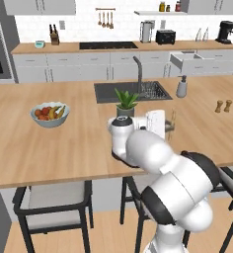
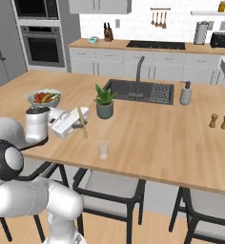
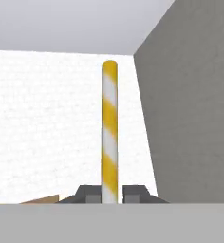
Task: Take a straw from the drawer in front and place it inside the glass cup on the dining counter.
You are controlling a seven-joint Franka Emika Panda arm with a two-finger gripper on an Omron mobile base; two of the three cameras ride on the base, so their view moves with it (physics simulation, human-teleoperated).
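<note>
Straw (image 3: 109, 133) clamped between closed jaws in hand view, right base view adds glass cup (image 2: 103, 149) below

Glossy white arm, dark joints

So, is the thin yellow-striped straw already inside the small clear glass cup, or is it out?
Out. The claw holds the thin yellow-striped straw above the counter, apart from the small clear glass cup, which looks empty.
</note>
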